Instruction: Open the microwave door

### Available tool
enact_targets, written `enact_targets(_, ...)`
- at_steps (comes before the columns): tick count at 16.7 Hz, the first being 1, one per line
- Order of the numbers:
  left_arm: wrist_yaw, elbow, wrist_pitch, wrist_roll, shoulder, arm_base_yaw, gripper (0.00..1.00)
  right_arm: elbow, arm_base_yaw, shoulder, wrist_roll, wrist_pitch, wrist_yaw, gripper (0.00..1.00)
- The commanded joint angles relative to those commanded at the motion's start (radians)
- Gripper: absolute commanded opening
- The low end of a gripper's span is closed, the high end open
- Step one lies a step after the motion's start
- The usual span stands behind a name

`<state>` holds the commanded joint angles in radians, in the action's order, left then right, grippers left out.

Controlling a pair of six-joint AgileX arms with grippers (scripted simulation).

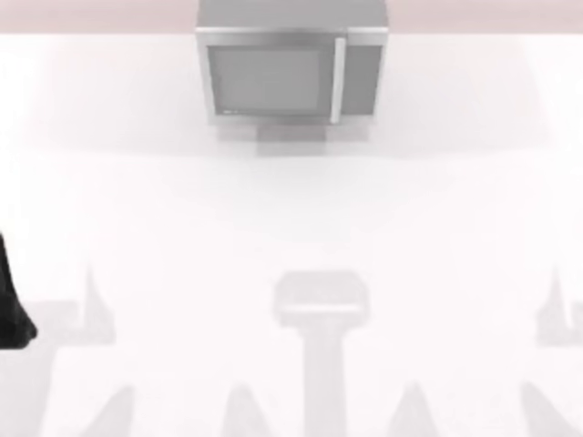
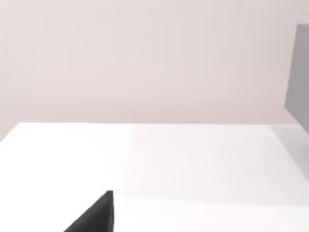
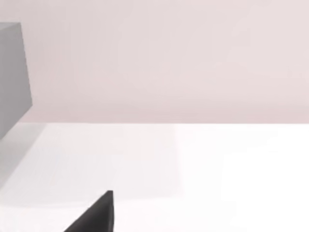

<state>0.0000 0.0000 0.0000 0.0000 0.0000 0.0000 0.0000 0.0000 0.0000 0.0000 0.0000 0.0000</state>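
Overhead, the microwave stood at the far middle of the white table, its front facing the near edge; the microwave door lay flat and closed against the body, its dark grey window filling most of the panel; the slim silver handle ran upright along the door's right edge, just beside the plain grey control panel. The left arm showed only as a dark shape at the table's left edge, well apart from the microwave; only part of its gripper, a dark finger, was visible from above. In the left wrist view a single dark fingertip showed above the bare table, with a grey side of the microwave at the picture's border; whether the left fingers were apart or together could not be told. The right wrist view showed a like dark fingertip and another grey side of the microwave; the right fingers' spacing could not be told either.
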Motion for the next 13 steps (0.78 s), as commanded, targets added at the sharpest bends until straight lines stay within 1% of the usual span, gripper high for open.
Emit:
enact_targets(3, -0.003, 0.010, -0.006, -0.003, 0.010, -0.005, 1.00, 0.000, 0.000, 0.000, 0.000, 0.000, 0.000, 1.00)
enact_targets(6, -0.027, 0.100, -0.056, -0.031, 0.103, -0.046, 1.00, 0.000, 0.000, 0.000, 0.000, 0.000, 0.000, 1.00)
enact_targets(9, -0.072, 0.282, -0.141, -0.087, 0.292, -0.119, 1.00, 0.000, 0.000, 0.000, 0.000, 0.000, 0.000, 1.00)
enact_targets(13, -0.149, 0.636, -0.277, -0.196, 0.676, -0.247, 1.00, 0.000, 0.000, 0.000, 0.000, 0.000, 0.000, 1.00)
